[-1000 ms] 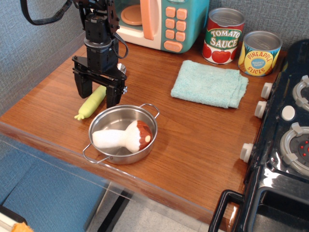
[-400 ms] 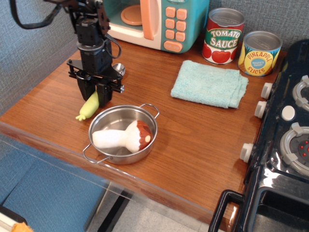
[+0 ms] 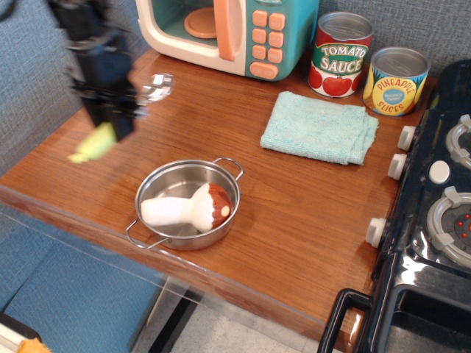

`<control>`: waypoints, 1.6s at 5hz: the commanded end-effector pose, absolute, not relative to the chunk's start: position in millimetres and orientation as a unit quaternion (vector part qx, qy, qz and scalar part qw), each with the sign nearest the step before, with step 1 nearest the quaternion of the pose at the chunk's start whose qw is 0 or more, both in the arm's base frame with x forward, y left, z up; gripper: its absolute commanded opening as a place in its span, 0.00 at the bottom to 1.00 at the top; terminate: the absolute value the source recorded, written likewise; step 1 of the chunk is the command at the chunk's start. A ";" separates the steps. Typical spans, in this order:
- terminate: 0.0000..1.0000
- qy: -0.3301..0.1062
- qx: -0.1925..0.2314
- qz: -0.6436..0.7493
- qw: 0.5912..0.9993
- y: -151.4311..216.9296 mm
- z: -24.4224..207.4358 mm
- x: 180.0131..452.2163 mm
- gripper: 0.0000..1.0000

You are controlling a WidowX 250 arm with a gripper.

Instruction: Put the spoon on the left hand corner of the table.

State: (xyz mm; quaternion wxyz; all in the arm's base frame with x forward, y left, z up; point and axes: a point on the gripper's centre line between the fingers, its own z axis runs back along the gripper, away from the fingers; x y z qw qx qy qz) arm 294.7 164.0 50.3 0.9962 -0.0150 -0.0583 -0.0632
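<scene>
The spoon [image 3: 94,143] is lifted above the left part of the brown wood table [image 3: 294,206]. Its pale yellow-green handle points down-left and its shiny metal bowl up-right, both motion-blurred. My gripper [image 3: 110,121], black and also blurred, is shut on the spoon about mid-length, at the left edge of the table and left of the pot.
A steel pot [image 3: 138,197] holding a white-and-brown mushroom toy [image 3: 184,210] stands near the front edge. A teal cloth [image 3: 320,126] lies mid-table. A toy microwave [image 3: 228,33] and two cans [image 3: 340,55] stand at the back. A black stove [image 3: 434,220] is on the right.
My gripper closed on the spoon, lifted it off the table and carried it left, away from the pot. The pot and mushroom have not moved.
</scene>
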 end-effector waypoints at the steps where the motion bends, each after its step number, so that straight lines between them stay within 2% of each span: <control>1: 0.00 -0.050 0.018 -0.075 0.996 230.5 64.9 277.6 0.00; 4: 0.00 -0.004 0.055 -0.087 0.995 216.6 34.0 279.7 0.00; 5: 0.00 -0.009 0.045 -0.080 0.996 216.1 28.8 280.4 1.00; 6: 0.00 -0.021 0.040 -0.070 0.997 217.5 32.4 278.3 1.00; 8: 0.00 -0.097 0.049 -0.023 0.994 217.7 86.8 260.0 1.00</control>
